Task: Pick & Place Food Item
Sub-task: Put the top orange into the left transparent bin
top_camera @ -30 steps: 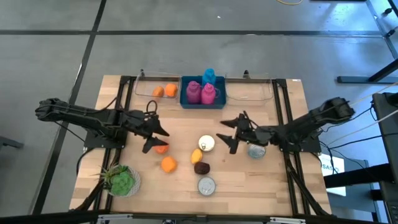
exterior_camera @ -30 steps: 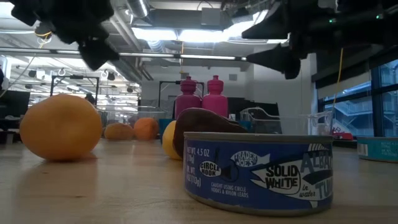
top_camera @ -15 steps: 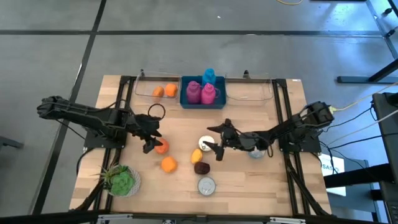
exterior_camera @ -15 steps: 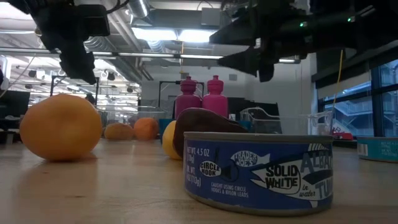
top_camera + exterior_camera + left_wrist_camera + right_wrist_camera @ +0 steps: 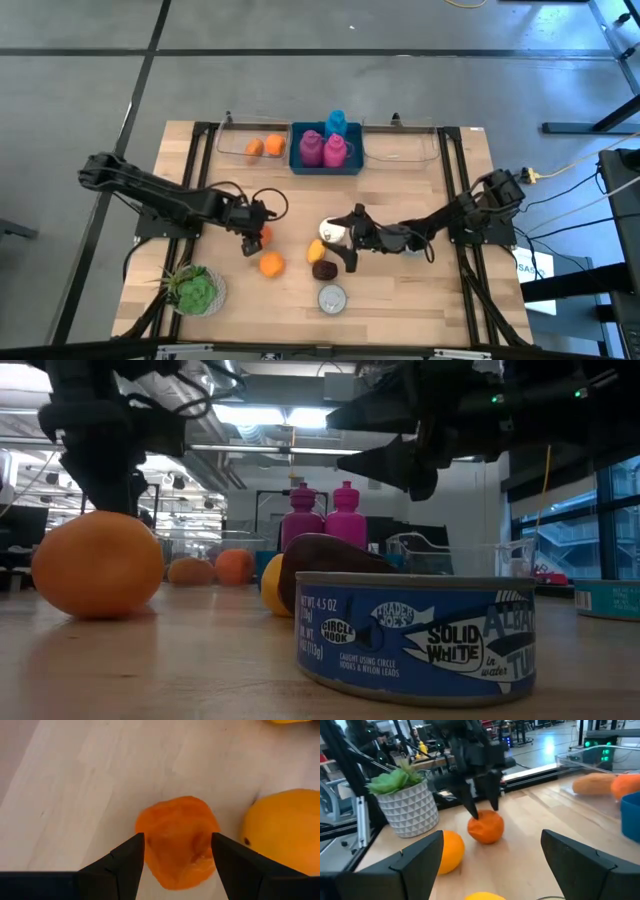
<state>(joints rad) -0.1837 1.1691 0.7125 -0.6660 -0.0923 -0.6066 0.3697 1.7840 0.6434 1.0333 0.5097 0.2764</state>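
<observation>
1. A small, wrinkled orange fruit (image 5: 177, 840) lay on the wooden worktop (image 5: 400, 190), left of centre, just beside a larger smooth orange (image 5: 270, 264).
2. The left end effector (image 5: 250, 238) stood directly over that fruit, its two fingers (image 5: 125, 865) apart and set one to each side of it (the left wrist view showed the fingertips still over its edges, so no grip had yet been made).
3. The right end effector (image 5: 345, 240) hovered wide open near mid-worktop, empty, above a yellow fruit (image 5: 316, 250), a dark fruit (image 5: 323, 269) and a round white item (image 5: 332, 231).
4. A tuna can (image 5: 415, 637) stood nearer the front edge, with a potted plant (image 5: 194, 290) at the front-left corner.
5. At the back edge, a clear tray (image 5: 232, 148) already held two orange items (image 5: 263, 146); beside it a blue bin (image 5: 300, 163) held pink bottles (image 5: 322, 150).
6. Judged from this, the pick was at its approach stage: closing, lifting and placing all remained, and the destination could not be told for certain, though the clear tray looked likely.
</observation>
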